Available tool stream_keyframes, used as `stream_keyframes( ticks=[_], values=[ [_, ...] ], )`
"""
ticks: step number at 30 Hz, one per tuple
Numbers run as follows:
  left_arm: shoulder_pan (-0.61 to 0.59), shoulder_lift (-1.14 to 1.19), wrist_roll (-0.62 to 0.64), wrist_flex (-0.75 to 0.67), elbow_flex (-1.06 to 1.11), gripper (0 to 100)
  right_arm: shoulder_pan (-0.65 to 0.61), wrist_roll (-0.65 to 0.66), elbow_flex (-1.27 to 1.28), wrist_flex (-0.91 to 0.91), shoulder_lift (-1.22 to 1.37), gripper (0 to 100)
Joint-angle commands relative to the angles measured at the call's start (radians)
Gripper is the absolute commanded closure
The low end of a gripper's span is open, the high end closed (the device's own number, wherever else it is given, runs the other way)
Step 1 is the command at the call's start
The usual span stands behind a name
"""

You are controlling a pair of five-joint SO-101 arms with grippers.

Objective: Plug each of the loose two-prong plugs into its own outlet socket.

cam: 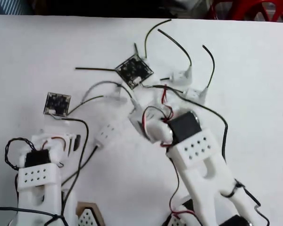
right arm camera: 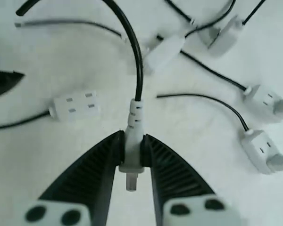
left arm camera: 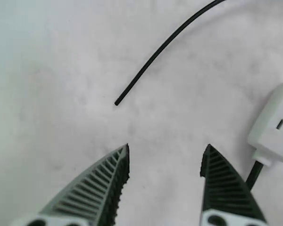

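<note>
Item, held: white two-prong plug, clamped between the narrow-set fingers of the right gripper. Its long axis runs in line with the fingers and its black cord leads forward and away. What looks like a prong stub shows at the wrist end, so the prongs appear to face back toward the arm, not toward any socket. Item, nearest target: white outlet socket, lying flat on the table with its slotted face up, off to one side of the held plug and apart from it. In the high view it sits between the two arms, near both. Judgement: the right arm carries the plug and is the one to bring it over; the plug would likely need turning before prongs can meet slots. Item, idle: left gripper, spread wide, holding nothing, hovering just beside a white outlet body. Items, farther: two more outlet sockets on the plug's other side.
</note>
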Motion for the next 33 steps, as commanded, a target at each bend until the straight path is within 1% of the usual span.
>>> stream_keyframes(
  ticks=[1, 4, 6, 12, 15, 22, 28, 31, 33],
  values=[
    [0.01, -0.019, 0.009, -0.057, -0.011, 76, -0.056, -0.123, -0.034, -0.068, -0.074, 98.1],
    [0.01, -0.019, 0.021, -0.077, -0.012, 76, -0.12, -0.199, 0.018, -0.133, -0.09, 98.1],
    [0.01, -0.021, 0.072, -0.094, -0.015, 76, -0.168, -0.226, 0.078, -0.183, -0.085, 98.1],
    [0.021, -0.021, 0.19, -0.091, -0.101, 76, -0.248, -0.232, 0.267, -0.364, -0.091, 98.1],
    [0.073, -0.021, 0.213, -0.091, -0.135, 75, -0.259, -0.23, 0.315, -0.4, -0.084, 98.1],
    [0.232, -0.021, 0.213, -0.092, -0.167, 75, -0.259, -0.229, 0.391, -0.45, -0.082, 98.1],
    [0.303, -0.021, 0.213, -0.089, -0.203, 75, -0.259, -0.229, 0.428, -0.467, -0.082, 98.1],
    [0.334, -0.021, 0.213, -0.055, -0.238, 75, -0.259, -0.229, 0.456, -0.493, -0.082, 98.1],
    [0.352, -0.021, 0.213, -0.006, -0.272, 75, -0.259, -0.229, 0.471, -0.506, -0.082, 98.1]
  ],
)
